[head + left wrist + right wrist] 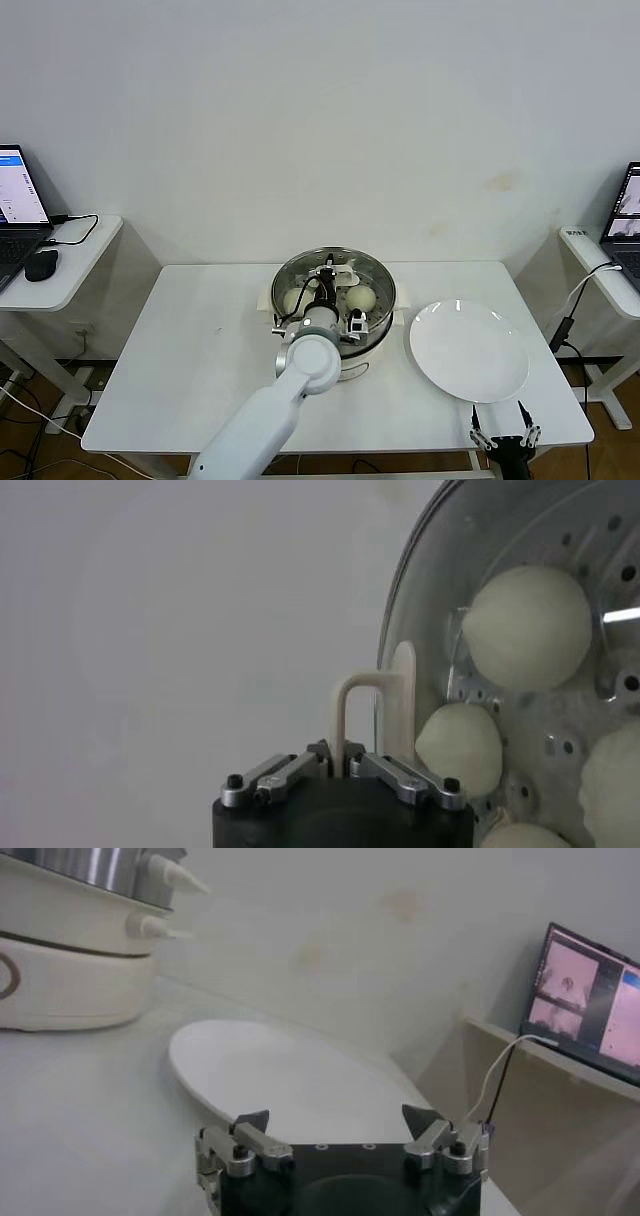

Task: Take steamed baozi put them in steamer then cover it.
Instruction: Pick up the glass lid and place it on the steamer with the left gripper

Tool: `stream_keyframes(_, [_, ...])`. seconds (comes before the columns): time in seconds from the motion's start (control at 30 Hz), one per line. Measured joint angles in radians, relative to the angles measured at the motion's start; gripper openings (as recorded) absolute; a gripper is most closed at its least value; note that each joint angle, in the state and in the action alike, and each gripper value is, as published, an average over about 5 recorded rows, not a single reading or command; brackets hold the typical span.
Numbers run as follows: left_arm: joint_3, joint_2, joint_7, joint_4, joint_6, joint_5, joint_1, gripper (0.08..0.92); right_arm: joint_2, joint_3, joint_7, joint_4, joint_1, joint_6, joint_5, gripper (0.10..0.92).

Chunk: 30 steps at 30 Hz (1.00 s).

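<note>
Clear cover [400,695] clamped by its cream handle [352,715] in left pincer [340,765], over steamer [335,300] of pale baozi [527,626], white plate [468,350] right, right pincer [506,434] apart at near desk [200,350] edge.

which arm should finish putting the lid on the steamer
Left. Its claw is shut on the lid's handle over the steamer. The right claw sits open at the table's near edge, beside the plate.

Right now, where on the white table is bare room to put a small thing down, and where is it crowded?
Bare: the white table between its left edge and the round steel steamer; also the flat white round plate. Crowded: the steamer, with cream-white baozi inside and the left claw shut on the clear glass cover's handle. The right claw waits open at the front right edge.
</note>
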Motion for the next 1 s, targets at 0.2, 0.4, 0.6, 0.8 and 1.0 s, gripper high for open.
stream_keyframes(0.2, [-0.003, 0.007, -0.014, -0.014, 0.002, -0.009, 0.009, 0.286, 0.000, -0.003, 0.000, 0.000, -0.002, 0.002, -0.004, 0.823])
stream_keyframes(0.4, [-0.007, 0.016, -0.024, -0.038, 0.009, -0.019, 0.024, 0.460, 0.001, -0.005, -0.001, 0.001, -0.006, 0.004, -0.008, 0.822])
stream_keyframes(0.6, [-0.007, 0.037, -0.033, -0.102, 0.015, -0.036, 0.056, 0.633, 0.002, -0.005, -0.001, 0.005, -0.010, 0.006, -0.012, 0.823])
stream_keyframes(0.8, [-0.023, 0.080, -0.056, -0.216, 0.014, -0.082, 0.119, 0.790, 0.001, -0.005, -0.001, 0.005, -0.015, 0.010, -0.014, 0.823])
stream_keyframes(1.0, [-0.076, 0.148, -0.119, -0.376, -0.001, -0.238, 0.240, 0.822, -0.003, -0.005, -0.002, 0.003, -0.017, 0.011, -0.013, 0.823])
